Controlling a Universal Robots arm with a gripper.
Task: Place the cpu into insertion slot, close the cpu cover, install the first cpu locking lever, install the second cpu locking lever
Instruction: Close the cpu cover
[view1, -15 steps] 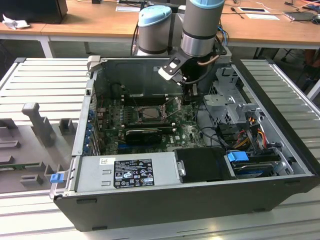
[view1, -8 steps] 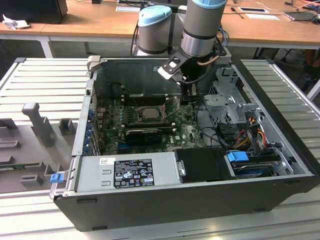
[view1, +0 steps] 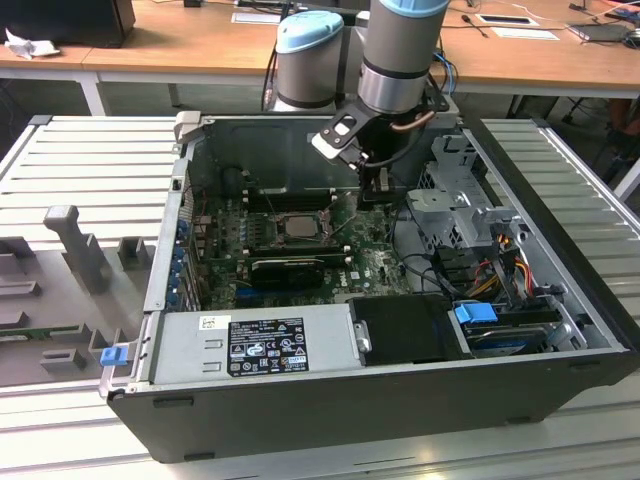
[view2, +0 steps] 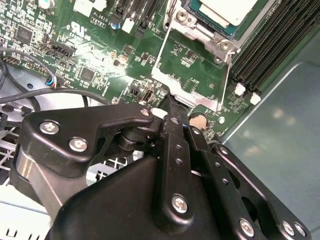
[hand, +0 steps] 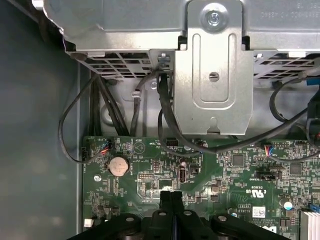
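fingers (hand: 165, 201) pressed together, empty, just above the motherboard (hand: 230, 172)

The motherboard (view1: 375, 265) is deep green, peppered with silver solder dots and white lettering. The cpu (view2: 227, 10) is pale beige-silver; the cpu cover (view2: 202, 101) is bare silver-grey. The jaws are matte black, studded with shiny silver screw heads. The arm (view1: 400, 60) is silver-grey with pale blue caps. At four o'clock from the motherboard in the exterior view sit a bright blue clip (view1: 477, 313) and orange, yellow and red wires (view1: 500, 265). The power supply (view1: 190, 345) is grey with a black, white-printed label (view1: 265, 347). The tabletop (view1: 80, 160) is pale grey, striped with ribs.
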